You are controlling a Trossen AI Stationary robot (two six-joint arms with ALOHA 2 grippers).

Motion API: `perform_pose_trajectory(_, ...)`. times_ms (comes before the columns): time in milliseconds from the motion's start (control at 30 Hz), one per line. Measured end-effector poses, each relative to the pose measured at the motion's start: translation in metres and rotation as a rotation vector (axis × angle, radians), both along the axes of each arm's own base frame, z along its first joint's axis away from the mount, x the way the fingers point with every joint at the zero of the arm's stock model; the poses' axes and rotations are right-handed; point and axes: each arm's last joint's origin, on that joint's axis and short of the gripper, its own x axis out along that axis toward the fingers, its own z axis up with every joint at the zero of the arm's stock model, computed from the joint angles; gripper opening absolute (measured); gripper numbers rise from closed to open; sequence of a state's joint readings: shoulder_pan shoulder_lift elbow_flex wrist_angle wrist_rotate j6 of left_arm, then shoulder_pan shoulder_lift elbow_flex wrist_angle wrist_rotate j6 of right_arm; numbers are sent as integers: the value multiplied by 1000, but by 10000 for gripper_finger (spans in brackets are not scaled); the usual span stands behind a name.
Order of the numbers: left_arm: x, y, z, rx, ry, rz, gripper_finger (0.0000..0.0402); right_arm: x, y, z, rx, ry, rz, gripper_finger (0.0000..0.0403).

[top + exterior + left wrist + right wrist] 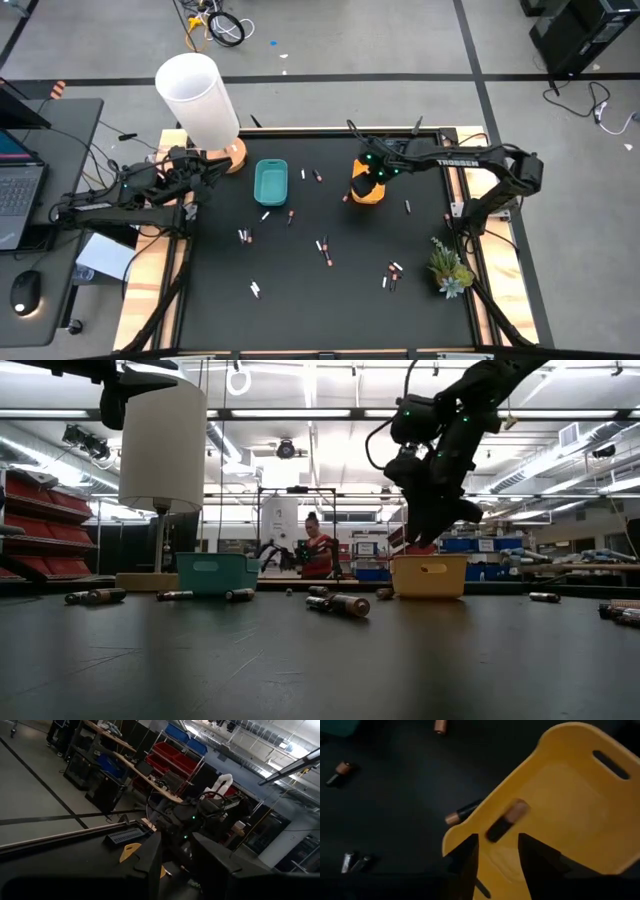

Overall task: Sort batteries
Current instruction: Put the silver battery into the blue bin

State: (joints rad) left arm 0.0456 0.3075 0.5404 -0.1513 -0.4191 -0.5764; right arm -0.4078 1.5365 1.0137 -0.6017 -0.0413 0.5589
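My right gripper (497,855) hovers open over the yellow tray (570,815), its fingers pointing down; in the high view it (368,180) covers most of that tray (366,195). A dark battery with a copper end (506,820) shows blurred just ahead of the fingertips, over the tray's floor and apart from both fingers. Another dark battery (462,813) lies on the mat against the tray's outer wall. More batteries (324,248) lie scattered over the black mat. The teal tray (270,181) stands left of the yellow one. My left gripper (190,185) waits open at the table's left edge.
A lamp with a tall white shade (197,100) stands at the far left corner on a round wooden base. A small potted plant (449,266) sits by the right edge. A person (318,550) stands in the room beyond the table.
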Motion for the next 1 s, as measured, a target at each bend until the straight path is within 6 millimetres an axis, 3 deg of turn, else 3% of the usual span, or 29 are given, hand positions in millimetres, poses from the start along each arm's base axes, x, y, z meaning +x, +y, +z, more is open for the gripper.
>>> perform_pose_trajectory(200, 0, 0, 0, 0, 1, -2, 117, -10, -1, 19, -57, -51, 5, 144)
perform_pose_trajectory(300, 1, 0, -1, -4, 12, -2, 117, -9, 11, 31, -80, -107, 112, 140)
perform_pose_trajectory(600, 14, 0, -10, -34, 104, -43, 117, 8, 71, 30, -13, -139, 467, 160)
perform_pose_trajectory(833, 42, -6, -24, -91, 243, -251, 117, 3, 129, 28, -17, -75, 712, 193)
perform_pose_trajectory(1000, 65, -23, -48, -146, 468, -442, 117, 1, 157, 27, -127, -55, 801, 197)
